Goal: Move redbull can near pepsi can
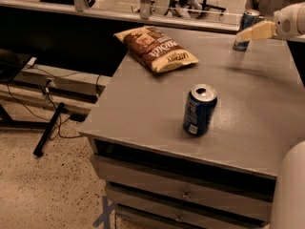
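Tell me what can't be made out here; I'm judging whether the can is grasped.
- gripper, camera view, far right: it overlaps the redbull can; touching or just in front, unclear.
- redbull can: middle hidden by the gripper.
- arm: cut off by the right edge.
- pepsi can: label text too small.

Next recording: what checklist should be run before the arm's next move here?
1. The redbull can is upright, far back on the right: ok.
2. The gripper is level with the redbull can, at its side: ok.
3. The gripper has hold of that can: cannot tell.
4. The pepsi can is upright, near the front: ok.
5. The straight line between the cans misses the chip bag: ok.
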`<state>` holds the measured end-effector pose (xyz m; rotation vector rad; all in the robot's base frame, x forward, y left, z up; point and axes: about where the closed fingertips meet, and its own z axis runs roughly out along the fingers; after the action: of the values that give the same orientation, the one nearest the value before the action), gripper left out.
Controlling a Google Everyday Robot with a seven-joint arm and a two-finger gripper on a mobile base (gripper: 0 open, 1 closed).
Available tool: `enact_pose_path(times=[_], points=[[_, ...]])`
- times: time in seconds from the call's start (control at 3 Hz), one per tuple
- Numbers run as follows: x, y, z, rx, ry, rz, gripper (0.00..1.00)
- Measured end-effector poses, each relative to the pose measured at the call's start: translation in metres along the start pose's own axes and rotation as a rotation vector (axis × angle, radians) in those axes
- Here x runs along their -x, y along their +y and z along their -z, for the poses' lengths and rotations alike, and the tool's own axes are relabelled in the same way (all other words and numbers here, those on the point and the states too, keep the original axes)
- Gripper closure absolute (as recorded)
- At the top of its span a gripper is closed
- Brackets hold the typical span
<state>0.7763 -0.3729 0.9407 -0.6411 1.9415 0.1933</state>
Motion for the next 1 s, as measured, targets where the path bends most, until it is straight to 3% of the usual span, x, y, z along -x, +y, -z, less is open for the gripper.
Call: enact_pose_path(times=[0.67,1.0], points=[[0.016,-0.009,-0.03,-0.102,0.0,-0.059,0.0],[0.02,-0.018,-0.032,-0.124,-0.029,-0.089,0.0]])
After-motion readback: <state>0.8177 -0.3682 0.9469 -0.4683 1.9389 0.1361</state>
